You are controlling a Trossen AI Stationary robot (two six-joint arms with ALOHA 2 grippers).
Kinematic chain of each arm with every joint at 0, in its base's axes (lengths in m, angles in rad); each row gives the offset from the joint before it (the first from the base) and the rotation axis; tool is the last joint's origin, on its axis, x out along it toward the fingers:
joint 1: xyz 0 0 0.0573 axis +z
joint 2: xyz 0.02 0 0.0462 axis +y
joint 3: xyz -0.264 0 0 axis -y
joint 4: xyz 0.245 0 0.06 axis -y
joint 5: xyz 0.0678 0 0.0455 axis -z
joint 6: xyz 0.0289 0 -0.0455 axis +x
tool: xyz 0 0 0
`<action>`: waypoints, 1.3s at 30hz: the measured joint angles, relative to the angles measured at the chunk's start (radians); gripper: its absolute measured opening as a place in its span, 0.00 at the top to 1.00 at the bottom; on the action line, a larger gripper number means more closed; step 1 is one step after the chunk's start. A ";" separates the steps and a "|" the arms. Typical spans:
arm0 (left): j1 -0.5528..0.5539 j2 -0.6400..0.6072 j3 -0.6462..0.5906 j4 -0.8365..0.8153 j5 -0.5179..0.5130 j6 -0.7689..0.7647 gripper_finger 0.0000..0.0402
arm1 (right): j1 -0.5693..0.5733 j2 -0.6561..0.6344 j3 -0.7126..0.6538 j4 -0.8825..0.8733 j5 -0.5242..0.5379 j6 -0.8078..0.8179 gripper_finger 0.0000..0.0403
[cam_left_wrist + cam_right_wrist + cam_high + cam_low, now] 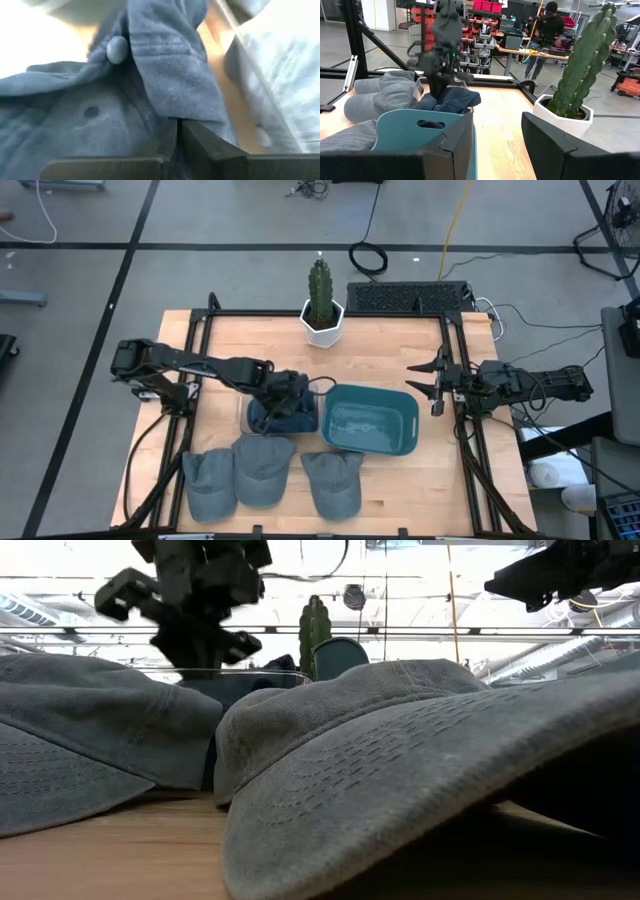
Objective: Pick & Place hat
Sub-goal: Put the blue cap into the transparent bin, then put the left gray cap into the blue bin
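Note:
A dark blue hat (272, 418) lies bunched in a clear plastic bin on the wooden table just left of a teal bin (370, 423). My left gripper (288, 395) stands over it, shut on its cloth. The hat's top button (116, 49) shows in the left wrist view. Three grey hats (262, 470) rest on the table in a row near the front edge. Two of them fill the low view (400, 760). My right gripper (432, 383) waits open at the table's right side, pointing level toward the bin, with nothing between its fingers (447, 150). My left gripper pinches a raised fold of the blue hat's crown (172, 105) between its two fingers, a little away from the top button. The fingers come from above, slanting down. The cloth (451, 100) hangs bunched below them; the bin's wall hides its lower part.
A cactus in a white pot (322, 308) stands at the table's far edge. The teal bin's near wall (420, 131) is close before my right gripper. Black frame rails (200, 350) run along the table's left and right sides. A person (550, 30) stands in the room beyond.

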 joint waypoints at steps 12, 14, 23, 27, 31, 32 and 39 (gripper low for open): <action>-0.075 -0.304 0.002 -0.094 -0.201 -0.427 0.91 | 0.000 0.000 0.000 0.000 0.000 0.000 0.61; -0.097 -0.348 0.005 -0.127 -0.208 -0.635 0.90 | 0.000 0.000 0.000 0.000 0.000 0.000 0.61; -0.420 -0.374 0.004 -0.452 -0.179 -1.351 0.71 | 0.000 0.000 0.000 0.000 0.000 0.000 0.61; -0.572 -0.374 0.003 -0.425 -0.240 -1.615 0.57 | 0.000 0.000 0.000 0.000 0.000 0.000 0.61; -0.697 -0.335 0.003 -0.429 -0.316 -1.797 0.47 | 0.000 0.000 0.000 0.000 0.000 0.000 0.61; -0.725 -0.318 0.000 -0.434 -0.315 -1.824 0.46 | 0.000 0.000 0.000 0.000 0.000 0.000 0.61; -0.818 -0.183 -0.027 -0.410 -0.291 -1.869 0.38 | 0.000 0.000 0.000 0.000 0.000 0.000 0.61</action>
